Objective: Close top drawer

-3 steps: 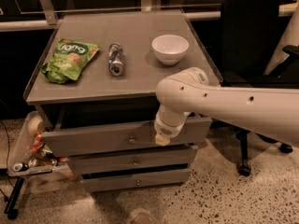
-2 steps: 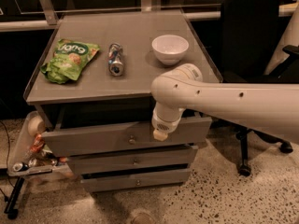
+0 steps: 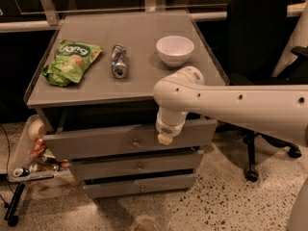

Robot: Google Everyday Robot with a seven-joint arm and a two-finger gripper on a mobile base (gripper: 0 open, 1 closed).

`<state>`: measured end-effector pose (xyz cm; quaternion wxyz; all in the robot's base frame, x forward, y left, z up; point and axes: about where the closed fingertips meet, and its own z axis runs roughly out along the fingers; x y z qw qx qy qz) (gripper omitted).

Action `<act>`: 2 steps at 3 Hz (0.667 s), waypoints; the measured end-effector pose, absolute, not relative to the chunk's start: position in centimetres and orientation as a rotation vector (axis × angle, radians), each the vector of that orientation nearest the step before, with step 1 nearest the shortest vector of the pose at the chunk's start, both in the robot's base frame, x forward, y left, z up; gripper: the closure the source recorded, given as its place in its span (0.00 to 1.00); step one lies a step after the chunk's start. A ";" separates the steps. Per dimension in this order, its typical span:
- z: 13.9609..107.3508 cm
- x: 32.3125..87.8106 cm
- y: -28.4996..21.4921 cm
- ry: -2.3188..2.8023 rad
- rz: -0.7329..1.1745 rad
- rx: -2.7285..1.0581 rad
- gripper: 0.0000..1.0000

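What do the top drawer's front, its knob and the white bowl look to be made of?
The top drawer looks like grey-painted wood: a matte, flat, even panel. Its knob is probably metal, being small with a dull shine. The bowl is smooth glossy white, ceramic or plastic; the look leaves that open. The gripper is at the drawer front, right of the knob.

On the table (image 3: pixel 96 93), a green snack bag (image 3: pixel 71 61) lies near the left edge, a can (image 3: pixel 119 60) mid-table, a white bowl (image 3: pixel 175 50) toward the right edge. The gripper (image 3: pixel 164 138) hangs below the front edge.
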<state>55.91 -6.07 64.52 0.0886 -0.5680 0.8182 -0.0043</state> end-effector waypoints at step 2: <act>64.5 55.9 -6.1 2.435 -0.013 -1.690 0.35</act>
